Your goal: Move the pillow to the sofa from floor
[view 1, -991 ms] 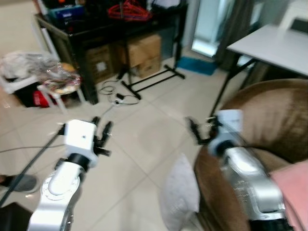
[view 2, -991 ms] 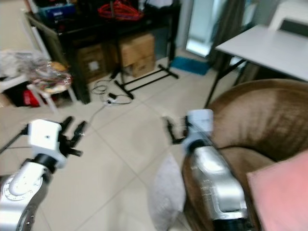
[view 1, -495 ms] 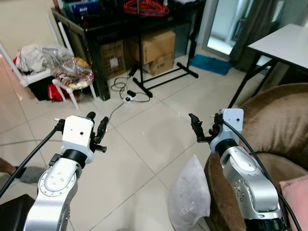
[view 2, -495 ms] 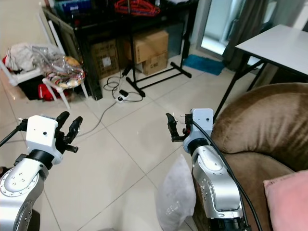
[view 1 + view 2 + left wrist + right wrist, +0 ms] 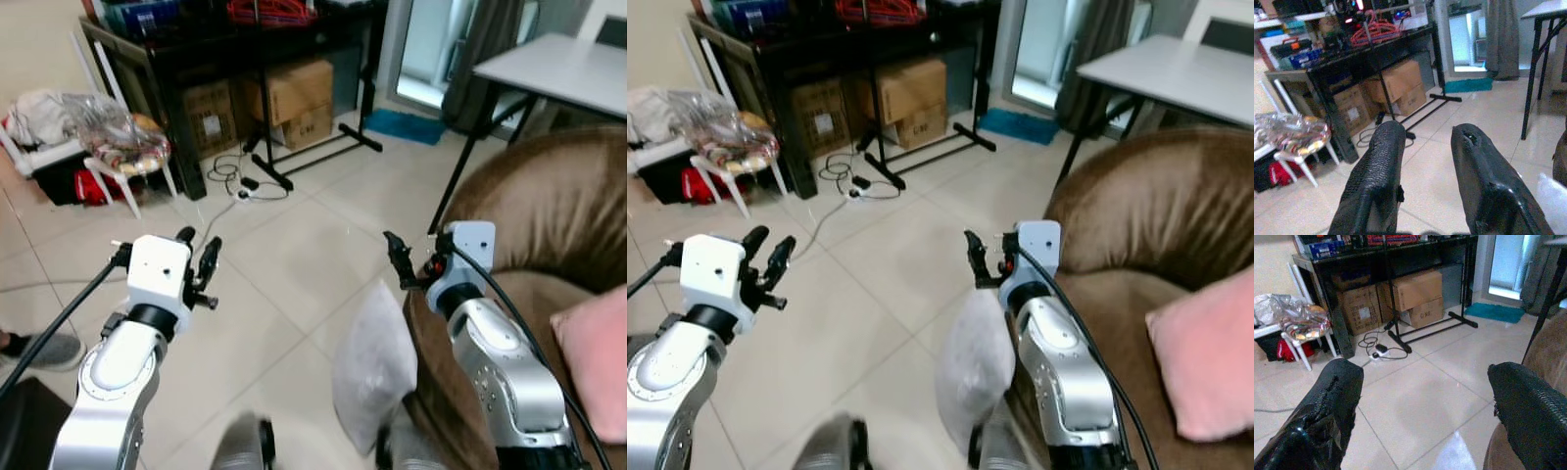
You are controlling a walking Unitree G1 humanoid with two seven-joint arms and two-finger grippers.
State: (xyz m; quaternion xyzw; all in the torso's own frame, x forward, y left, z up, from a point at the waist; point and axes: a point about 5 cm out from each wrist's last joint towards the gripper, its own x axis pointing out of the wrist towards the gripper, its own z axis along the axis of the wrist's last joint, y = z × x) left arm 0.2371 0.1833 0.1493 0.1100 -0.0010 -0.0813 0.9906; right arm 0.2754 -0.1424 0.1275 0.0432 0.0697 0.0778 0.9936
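Since the prior frame the camera has shifted w/ the robot: more of the sofa (image 5: 549, 225) and a pink cushion (image 5: 596, 362) now in view; both arms stay raised. Left tool (image 5: 199, 257) hangs over the floor (image 5: 294, 255), fingers slightly apart, empty. Right tool (image 5: 400, 260) sits just above the pillow (image 5: 372, 364), fingers (image 5: 1332, 396) wide apart, empty. Pillow is white, upright on the floor, leaning against the sofa front. Beyond: boxes (image 5: 286, 98) under a black rack (image 5: 176, 108), white surface (image 5: 558, 67) behind the sofa.
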